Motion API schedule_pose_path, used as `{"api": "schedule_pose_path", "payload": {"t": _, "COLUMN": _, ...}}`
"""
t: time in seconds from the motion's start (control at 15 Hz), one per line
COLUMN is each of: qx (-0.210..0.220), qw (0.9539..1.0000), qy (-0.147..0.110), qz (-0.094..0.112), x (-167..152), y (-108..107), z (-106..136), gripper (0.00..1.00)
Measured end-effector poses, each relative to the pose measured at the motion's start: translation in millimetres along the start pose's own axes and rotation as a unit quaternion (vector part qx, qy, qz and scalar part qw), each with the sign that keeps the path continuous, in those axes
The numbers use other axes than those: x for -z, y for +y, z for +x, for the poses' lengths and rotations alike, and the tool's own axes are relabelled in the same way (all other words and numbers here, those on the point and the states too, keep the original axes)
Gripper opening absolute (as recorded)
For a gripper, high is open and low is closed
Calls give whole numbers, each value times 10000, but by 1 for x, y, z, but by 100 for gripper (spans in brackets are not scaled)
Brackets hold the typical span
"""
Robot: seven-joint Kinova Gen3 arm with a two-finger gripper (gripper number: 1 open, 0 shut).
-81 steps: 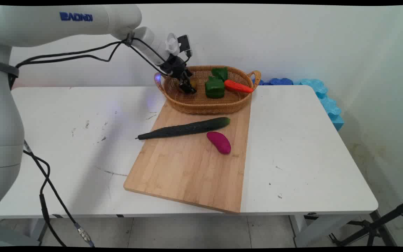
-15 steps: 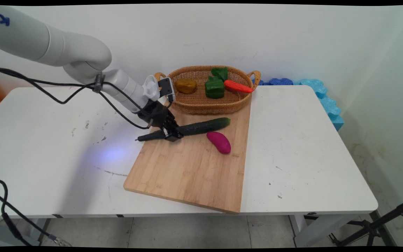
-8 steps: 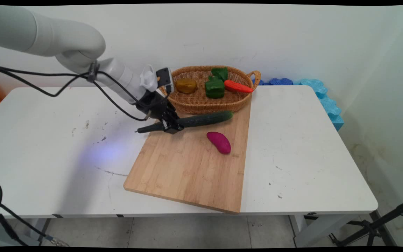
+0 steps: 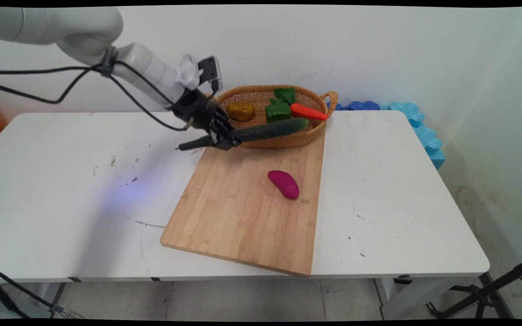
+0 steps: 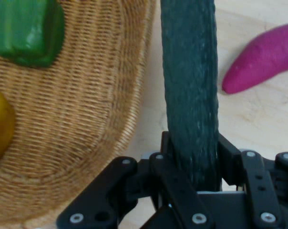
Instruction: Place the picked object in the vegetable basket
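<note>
- Lying on the wooden cutting board (image 4: 252, 213), well short of the wicker basket (image 4: 261, 136), is a magenta sweet potato (image 4: 283, 184); in the hand view it (image 5: 263, 59) shows at the upper right, its far end cut off by the frame edge.
- The gripper (image 4: 223, 138) hangs just in front of the basket's near-left rim, jaws clamped on a dark green cucumber (image 4: 268, 130) near its thin stem end.
- The cucumber is held clear of the board. Its long axis runs nearly level along the basket's near wall, thick end toward the basket's right handle and slightly raised, thin end beyond the basket's left side.
- In the hand view the cucumber (image 5: 190, 90) rises between the fingers (image 5: 232, 155); its far end is cut off at the top.
- The basket holds a yellow-brown potato (image 4: 241, 110) at left, a green pepper (image 4: 278, 111) at centre and an orange carrot (image 4: 308, 112) at right.
- The pepper's lower part is hidden behind the cucumber.
</note>
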Motion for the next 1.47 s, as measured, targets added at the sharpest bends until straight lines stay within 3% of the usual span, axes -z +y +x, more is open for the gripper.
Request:
{"api": "schedule_pose_path", "payload": {"t": 0.67, "qx": -373, "qw": 9985, "qy": -24, "qz": 405, "x": 10, "y": -51, "z": 29, "gripper": 0}}
{"api": "schedule_pose_path", "payload": {"t": 1.47, "qx": -805, "qw": 9951, "qy": -263, "qz": 519, "x": -28, "y": -87, "z": 29, "gripper": 0}}
